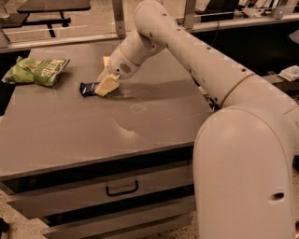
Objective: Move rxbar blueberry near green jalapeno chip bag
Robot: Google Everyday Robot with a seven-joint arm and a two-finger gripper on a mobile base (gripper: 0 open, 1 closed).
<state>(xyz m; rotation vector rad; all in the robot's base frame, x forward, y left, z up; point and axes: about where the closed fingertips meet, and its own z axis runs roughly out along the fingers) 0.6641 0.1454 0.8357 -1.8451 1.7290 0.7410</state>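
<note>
The rxbar blueberry (87, 88) is a small dark navy bar lying flat on the grey table (70, 135), left of centre. My gripper (107, 84) is low over the table at the bar's right end, and its pale yellow tip covers that end. The arm reaches in from the right. The green jalapeno chip bag (38, 71) is a wrinkly light-green bag lying at the table's far left. It is about a bar's length to the left of the rxbar and a little farther back, not touching it.
The table has a drawer with a dark handle (121, 188) at its front. My large white arm base (247, 172) fills the right foreground. A dark table (51, 7) stands on the floor behind.
</note>
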